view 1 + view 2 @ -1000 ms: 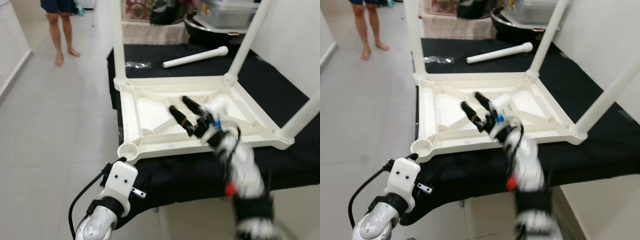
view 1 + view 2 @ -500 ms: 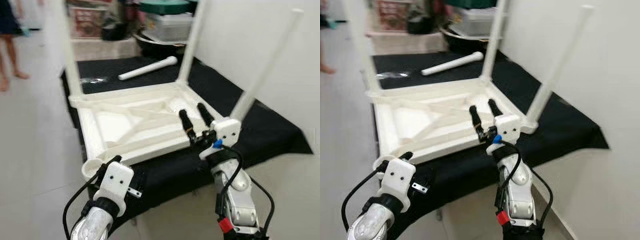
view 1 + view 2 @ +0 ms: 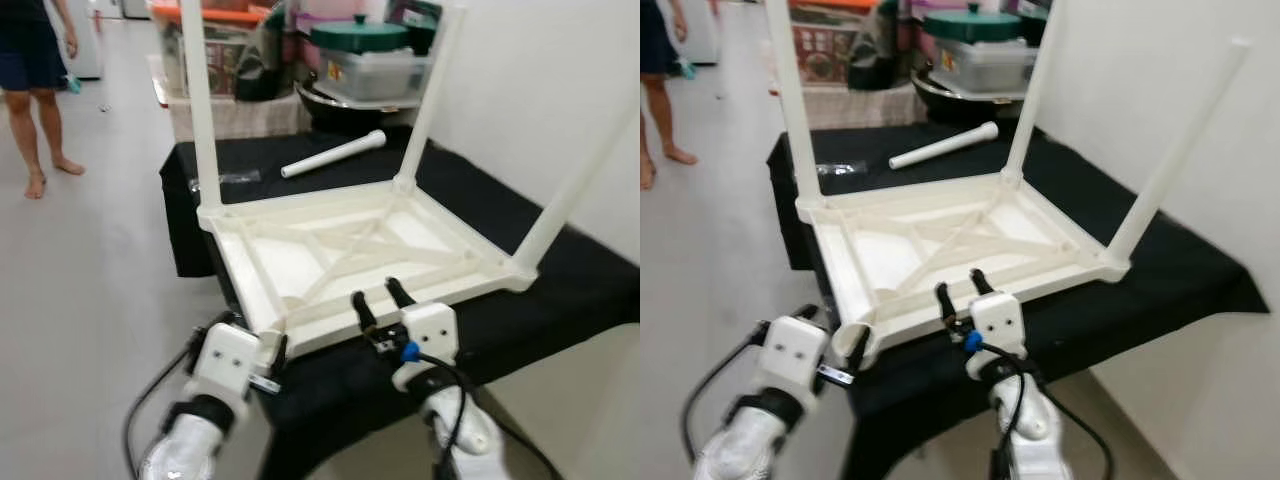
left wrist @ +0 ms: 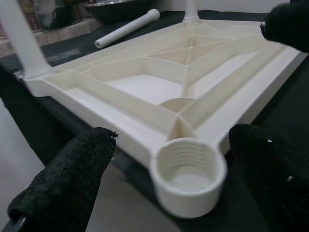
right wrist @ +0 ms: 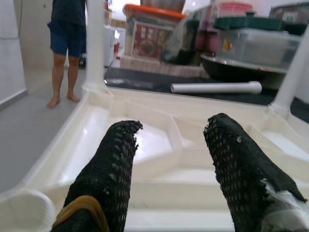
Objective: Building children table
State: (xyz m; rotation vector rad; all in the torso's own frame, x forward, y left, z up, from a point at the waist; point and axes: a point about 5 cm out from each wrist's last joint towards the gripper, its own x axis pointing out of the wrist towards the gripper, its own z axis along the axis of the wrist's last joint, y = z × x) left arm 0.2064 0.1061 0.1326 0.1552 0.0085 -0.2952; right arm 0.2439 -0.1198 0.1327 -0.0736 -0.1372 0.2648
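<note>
Black-draped bench [image 3: 560, 300]: both grippers, left [image 4: 169, 159] and right [image 3: 379, 298], spread at tabletop [image 3: 300, 270] edge

The right gripper [image 3: 380, 298], a second ago reaching well over the upturned white table [image 3: 300, 262] with its fingers above the ribbed inside, now sits back at the near edge, fingers spread. The empty leg socket [image 4: 187, 170] now lies between the left gripper's [image 4: 169, 179] parted fingers.

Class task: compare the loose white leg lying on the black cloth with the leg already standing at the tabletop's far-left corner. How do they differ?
The loose leg lies flat on the black cloth, detached; the fitted leg stands upright, seated in the tabletop corner. The loose one shows a flared end; the fitted one's base is hidden in its socket. Both are white plastic tubes.
</note>
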